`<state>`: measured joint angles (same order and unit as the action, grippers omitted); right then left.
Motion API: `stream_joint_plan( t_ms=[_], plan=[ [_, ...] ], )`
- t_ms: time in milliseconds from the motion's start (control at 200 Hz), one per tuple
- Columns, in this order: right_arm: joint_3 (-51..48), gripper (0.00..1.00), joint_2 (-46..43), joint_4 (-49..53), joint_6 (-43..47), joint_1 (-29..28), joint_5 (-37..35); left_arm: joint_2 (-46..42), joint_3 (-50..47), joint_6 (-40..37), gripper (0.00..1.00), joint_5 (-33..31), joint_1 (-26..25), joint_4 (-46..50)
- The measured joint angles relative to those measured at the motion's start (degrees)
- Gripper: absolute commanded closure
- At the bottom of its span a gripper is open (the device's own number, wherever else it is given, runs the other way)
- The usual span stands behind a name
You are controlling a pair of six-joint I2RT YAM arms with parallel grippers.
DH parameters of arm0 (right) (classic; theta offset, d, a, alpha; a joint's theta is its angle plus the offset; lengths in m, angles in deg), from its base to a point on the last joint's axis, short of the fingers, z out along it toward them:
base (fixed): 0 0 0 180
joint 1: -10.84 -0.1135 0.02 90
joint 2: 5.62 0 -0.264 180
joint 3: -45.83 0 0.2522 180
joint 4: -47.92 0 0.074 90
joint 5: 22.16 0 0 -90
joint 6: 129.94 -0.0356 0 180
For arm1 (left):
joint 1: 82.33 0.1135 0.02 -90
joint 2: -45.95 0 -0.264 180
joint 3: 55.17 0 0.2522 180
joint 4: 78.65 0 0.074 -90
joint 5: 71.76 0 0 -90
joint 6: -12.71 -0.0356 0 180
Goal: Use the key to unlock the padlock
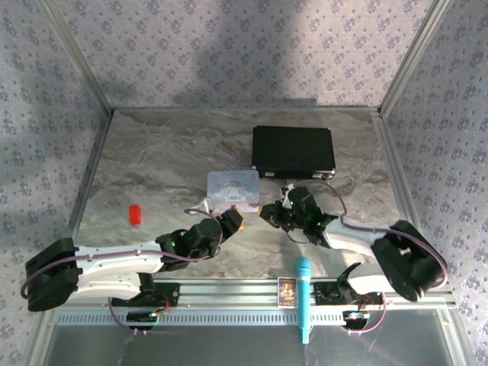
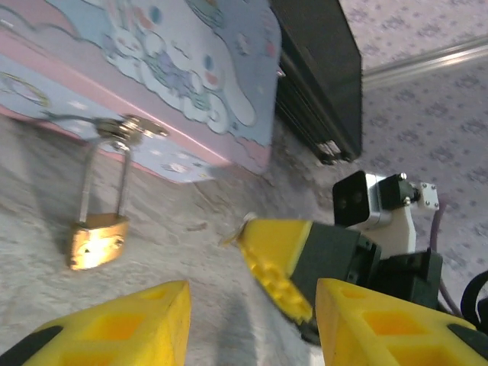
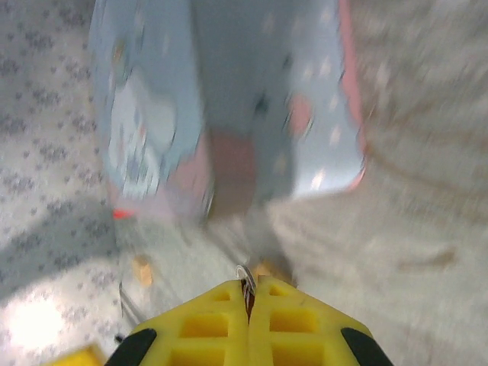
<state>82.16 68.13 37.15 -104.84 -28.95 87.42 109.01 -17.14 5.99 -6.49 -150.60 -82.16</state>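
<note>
The small brass padlock (image 2: 97,242) lies on the table, its thin shackle hooked through the hasp (image 2: 128,128) of the pastel cartoon tin (image 1: 232,187). My left gripper (image 2: 252,314) is open a short way in front of the padlock, with nothing between its yellow fingers (image 2: 122,324). My right gripper (image 3: 249,288) is shut on the key (image 3: 245,276), whose metal end sticks out past the fingertips. In the left wrist view the key's tip (image 2: 235,232) points left and is to the right of the padlock and apart from it. Both grippers (image 1: 235,219) (image 1: 269,214) sit at the tin's near edge.
A black case (image 1: 293,150) lies behind the tin. A small red object (image 1: 135,214) sits at the left of the table. A cyan stick (image 1: 303,299) and a small card (image 1: 287,291) rest on the front rail. Patterned walls close in three sides.
</note>
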Motion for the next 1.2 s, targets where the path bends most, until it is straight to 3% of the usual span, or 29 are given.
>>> stream_joint_plan(
  t_ms=[135,250,590,954,999,1069,1199],
  plan=[
    [-1.5,1.00,-9.4,2.5,-0.6,-6.7,-5.8,1.1,-0.2,-0.5,0.54,0.9,-0.1,-5.1],
    [-1.5,1.00,-13.4,2.4,-1.7,-8.9,-8.9,1.1,-0.5,1.0,0.56,0.7,-0.3,-8.2],
    [-1.6,1.00,-9.9,-1.5,-5.2,-11.1,-11.3,4.9,-1.8,6.4,0.57,-3.5,-3.5,-14.9],
    [-2.1,1.00,-9.2,-5.6,-7.6,-11.3,-11.9,4.9,-2.2,12.5,0.54,-8.4,-4.3,-11.5],
    [-2.1,1.00,-9.2,-5.7,-7.7,-11.4,-11.9,4.9,-2.4,12.9,0.56,-8.9,-4.3,-11.4],
    [-2.1,1.00,-9.2,-5.8,-7.8,-12.1,-12.3,4.9,-2.7,13.0,0.69,-9.5,-4.3,-11.6],
    [-2.1,1.00,-9.2,-5.8,-7.8,-14.9,-13.7,4.9,-2.7,12.2,0.77,-10.1,-4.3,-11.9]
  ],
)
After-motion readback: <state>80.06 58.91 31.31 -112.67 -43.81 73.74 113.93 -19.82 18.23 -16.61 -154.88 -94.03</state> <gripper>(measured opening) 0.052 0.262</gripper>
